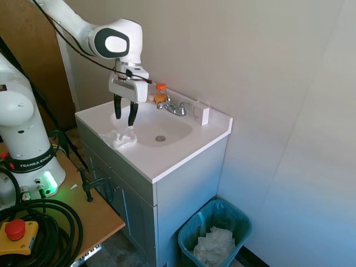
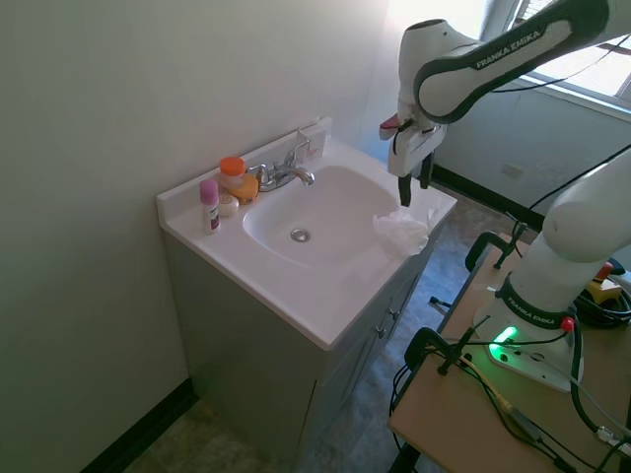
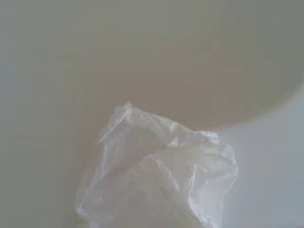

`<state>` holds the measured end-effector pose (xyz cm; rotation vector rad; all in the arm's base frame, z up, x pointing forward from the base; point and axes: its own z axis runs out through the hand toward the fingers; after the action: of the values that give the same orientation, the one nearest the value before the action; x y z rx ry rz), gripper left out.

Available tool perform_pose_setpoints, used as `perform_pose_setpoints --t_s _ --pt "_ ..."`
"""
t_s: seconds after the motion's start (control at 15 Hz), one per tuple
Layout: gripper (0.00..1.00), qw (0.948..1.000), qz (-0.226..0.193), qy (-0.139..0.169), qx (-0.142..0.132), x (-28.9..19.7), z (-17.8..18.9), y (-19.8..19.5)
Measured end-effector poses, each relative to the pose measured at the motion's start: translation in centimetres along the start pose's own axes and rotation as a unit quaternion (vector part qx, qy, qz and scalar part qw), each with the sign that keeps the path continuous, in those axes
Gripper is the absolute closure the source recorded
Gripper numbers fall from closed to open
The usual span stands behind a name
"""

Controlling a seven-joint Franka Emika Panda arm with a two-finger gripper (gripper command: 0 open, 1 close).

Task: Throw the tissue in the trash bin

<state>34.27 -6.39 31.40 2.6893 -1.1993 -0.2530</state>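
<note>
Wrist view shows you the tissue (image 3: 159,178) on the counter, ungrasped; your gripper (image 1: 125,120) hangs spread above it, trash bin (image 1: 214,233) trip remaining

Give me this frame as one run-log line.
phase: approach | gripper: open, above tissue | tissue: on sink counter, not grasped | trash bin: on floor beside cabinet

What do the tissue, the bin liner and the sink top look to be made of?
Tissue: thin white paper, or perhaps film; crumpled and slightly translucent in the wrist view.
Trash bin liner: teal plastic film, wrinkled and folded over the rim.
Sink top: smooth glossy white, likely ceramic or moulded composite; basin and counter look seamless.
</note>
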Motion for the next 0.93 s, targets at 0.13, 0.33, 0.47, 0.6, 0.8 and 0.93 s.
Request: perform_pose_setpoints --t_s 0.13,0.33,0.47,0.6,0.8,0.93 --pt "0.00 0.9999 -0.007 -0.010 -0.010 0.2 1.6 -0.6" --pt "0.00 0.9992 -0.014 -0.022 -0.030 0.3 3.7 -1.0" --pt "1.00 0.9987 -0.014 -0.030 -0.038 0.4 4.7 -1.2" --pt "1.00 0.9985 -0.014 -0.034 -0.041 0.4 5.2 -1.2" --pt "1.00 0.9984 -0.013 -0.036 -0.040 0.4 5.3 -1.2" --pt "1.00 0.9983 -0.012 -0.039 -0.041 0.5 5.4 -1.2"
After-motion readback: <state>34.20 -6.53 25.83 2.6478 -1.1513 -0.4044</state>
